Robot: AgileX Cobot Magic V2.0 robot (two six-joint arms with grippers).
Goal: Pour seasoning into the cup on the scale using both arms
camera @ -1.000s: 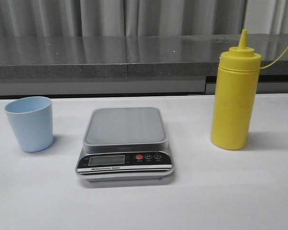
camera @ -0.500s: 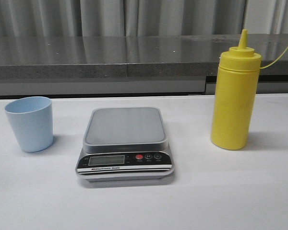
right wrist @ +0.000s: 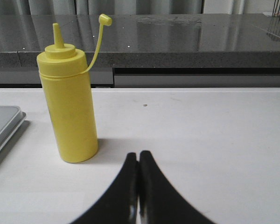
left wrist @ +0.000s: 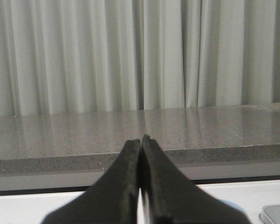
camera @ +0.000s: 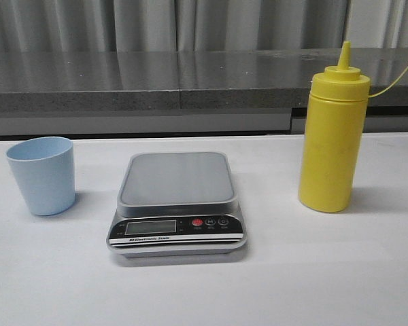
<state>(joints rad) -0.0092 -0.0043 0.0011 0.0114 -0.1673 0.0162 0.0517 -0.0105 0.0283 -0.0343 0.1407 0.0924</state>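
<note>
We list a yellow squeeze bottle (camera: 332, 142) standing right of the digital scale (camera: 177, 203) and a light blue cup (camera: 42, 174) left of it. We judge the bottle soft-walled, best taken mid-body. Left gripper (left wrist: 141, 140) and right gripper (right wrist: 138, 155) both sit closed, empty.

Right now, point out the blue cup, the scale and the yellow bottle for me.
blue cup (camera: 42, 178), front view, middle of its outer wall.
scale (camera: 177, 178), front view, centre of the grey platform.
yellow bottle (camera: 330, 149), front view, middle of its body.
</note>
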